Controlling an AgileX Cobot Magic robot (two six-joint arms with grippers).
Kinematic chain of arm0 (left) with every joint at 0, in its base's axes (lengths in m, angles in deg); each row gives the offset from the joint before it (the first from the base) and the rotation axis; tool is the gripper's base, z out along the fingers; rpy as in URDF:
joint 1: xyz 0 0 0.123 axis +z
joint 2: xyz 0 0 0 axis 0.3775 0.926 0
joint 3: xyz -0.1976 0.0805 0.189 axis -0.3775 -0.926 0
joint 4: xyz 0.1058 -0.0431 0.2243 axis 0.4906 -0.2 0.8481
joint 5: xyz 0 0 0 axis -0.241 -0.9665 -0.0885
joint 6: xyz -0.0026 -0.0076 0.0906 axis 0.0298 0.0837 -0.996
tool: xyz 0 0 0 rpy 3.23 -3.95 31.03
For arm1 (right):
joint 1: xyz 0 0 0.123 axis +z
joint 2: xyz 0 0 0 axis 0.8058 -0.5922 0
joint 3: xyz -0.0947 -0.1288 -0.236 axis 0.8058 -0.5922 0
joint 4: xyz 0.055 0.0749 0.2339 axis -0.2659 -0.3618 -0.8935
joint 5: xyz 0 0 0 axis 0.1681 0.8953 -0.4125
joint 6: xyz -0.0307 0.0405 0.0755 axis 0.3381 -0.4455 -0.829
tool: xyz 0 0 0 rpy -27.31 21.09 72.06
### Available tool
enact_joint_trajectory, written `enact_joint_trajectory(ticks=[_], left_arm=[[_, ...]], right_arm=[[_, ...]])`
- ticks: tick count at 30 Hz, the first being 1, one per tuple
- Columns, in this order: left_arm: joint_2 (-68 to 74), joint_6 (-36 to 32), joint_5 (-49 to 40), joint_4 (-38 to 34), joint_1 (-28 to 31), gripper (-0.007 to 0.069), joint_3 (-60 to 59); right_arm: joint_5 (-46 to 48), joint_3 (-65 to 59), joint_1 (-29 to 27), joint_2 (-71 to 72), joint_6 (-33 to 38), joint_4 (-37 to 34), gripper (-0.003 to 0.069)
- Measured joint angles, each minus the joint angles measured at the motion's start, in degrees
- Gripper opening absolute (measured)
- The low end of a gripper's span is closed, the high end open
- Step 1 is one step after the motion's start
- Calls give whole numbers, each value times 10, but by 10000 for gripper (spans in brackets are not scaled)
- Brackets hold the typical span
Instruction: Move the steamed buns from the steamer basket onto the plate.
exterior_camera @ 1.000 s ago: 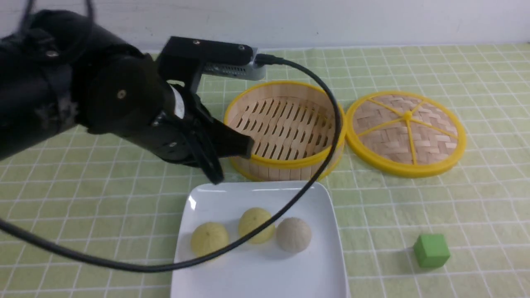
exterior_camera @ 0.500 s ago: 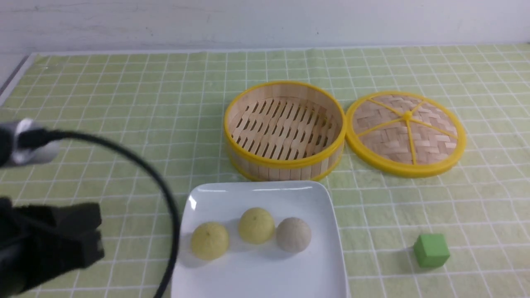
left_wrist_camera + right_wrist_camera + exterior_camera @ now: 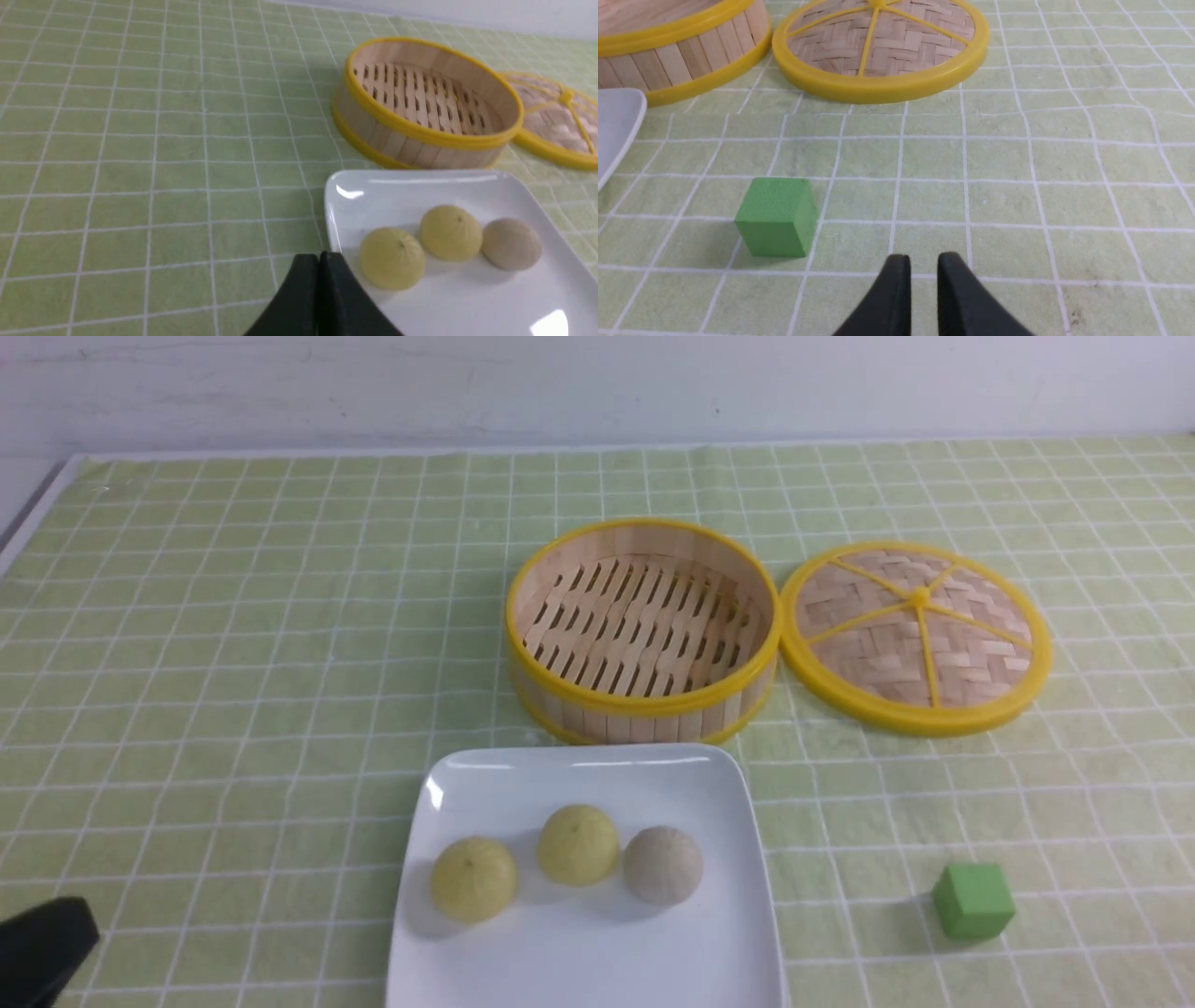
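While the plate point(image 3: 579, 971) sits at 6 o'clock from the steamer basket point(image 3: 646, 723), the woven lid point(image 3: 873, 663) is at its 3 o'clock. Left gripper point(image 3: 322, 257): clenched, nothing held; all three buns on the plate, roughly 3 o'clock from it in front view. Right gripper point(image 3: 923, 259): released, fingers apart, nothing between; buns off to its 10 o'clock side. Two pale yellow buns point(image 3: 578, 845), one beige bun point(image 3: 663, 865) at their 3 o'clock. Green cube point(image 3: 973, 901) near 6 o'clock from lid.

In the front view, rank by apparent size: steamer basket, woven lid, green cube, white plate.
Largest to smallest:
1. White plate, cut off by the frame
2. Steamer basket
3. Woven lid
4. Green cube
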Motion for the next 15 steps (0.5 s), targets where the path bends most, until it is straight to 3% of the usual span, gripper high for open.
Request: enact_joint_trajectory(ticks=[3, 6, 12, 15], left_arm=[[0, -120, 59, -99, 51, 19, -30], [0, -219, 119, -191, 144, 19, -56], [-25, -255, 149, -214, 316, 23, -129], [-59, -249, 143, -193, 342, 27, -157]], right_arm=[[0, 0, 0, 0, 0, 0, 119], [0, 0, 0, 0, 0, 0, 122], [0, 0, 0, 0, 0, 0, 131], [0, 0, 0, 0, 0, 0, 132]])
